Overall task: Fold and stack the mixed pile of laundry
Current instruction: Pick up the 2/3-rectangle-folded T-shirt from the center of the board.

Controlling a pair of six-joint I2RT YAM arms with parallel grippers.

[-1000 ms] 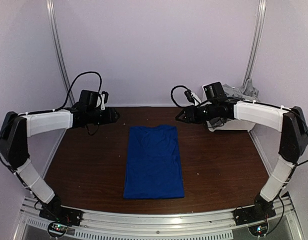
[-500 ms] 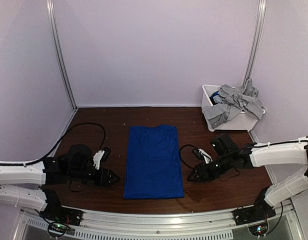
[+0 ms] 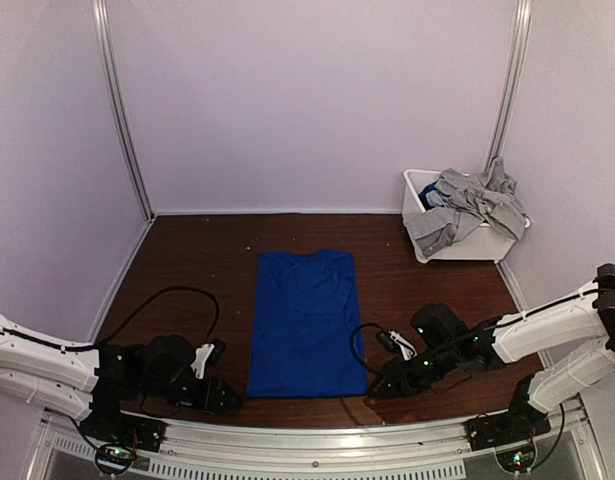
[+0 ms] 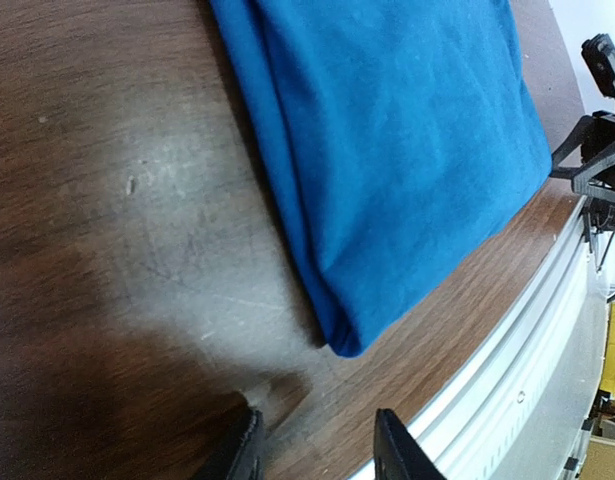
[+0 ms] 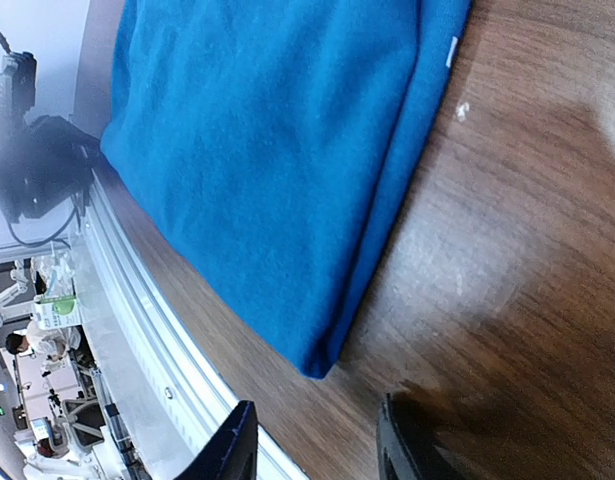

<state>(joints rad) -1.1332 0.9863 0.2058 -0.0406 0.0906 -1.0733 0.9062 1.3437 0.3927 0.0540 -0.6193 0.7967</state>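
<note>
**Two grippers are held low at the near corners of a folded blue shirt (image 3: 307, 320).**

In the top view the jaws are too dark and small to be read, and in the wrist views only the fingertips (image 4: 245, 452) are seen, cut off by the lower edge. There the left gripper (image 4: 317, 455) and the right gripper (image 5: 312, 445) are shown parted and grasping nothing, with bare table (image 3: 187, 260) between the fingers. The shirt's near corners are just ahead of each, untouched. Grey clothes (image 3: 472, 205) are heaped in a white bin (image 3: 467, 247) at the far right, and something blue under them is mostly hidden.
</note>
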